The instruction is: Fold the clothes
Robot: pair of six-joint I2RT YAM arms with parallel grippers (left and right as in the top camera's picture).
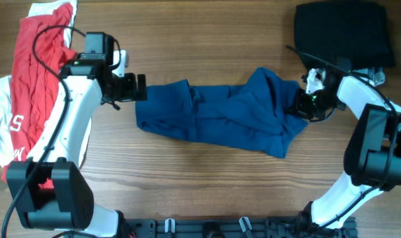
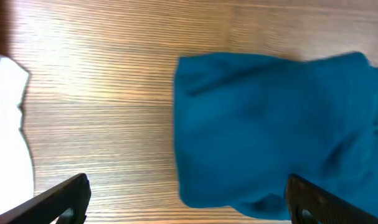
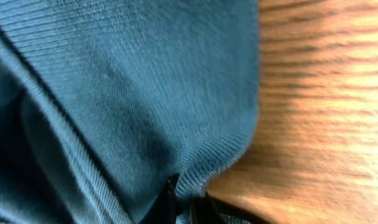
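Observation:
The dark-blue T-shirt (image 1: 220,116) lies crumpled across the middle of the wooden table. My left gripper (image 1: 139,88) is open just left of the shirt's left edge; in the left wrist view its fingers (image 2: 185,199) straddle the shirt's corner (image 2: 269,130) without touching it. My right gripper (image 1: 300,104) is shut on the shirt's right edge; the right wrist view shows the ribbed hem (image 3: 145,106) pinched between the fingers (image 3: 185,202).
A red garment (image 1: 38,79) lies over a white one (image 1: 5,125) at the far left; the white cloth also shows in the left wrist view (image 2: 8,124). A black garment (image 1: 344,32) lies at the back right. Bare wood (image 1: 207,185) lies in front of the shirt.

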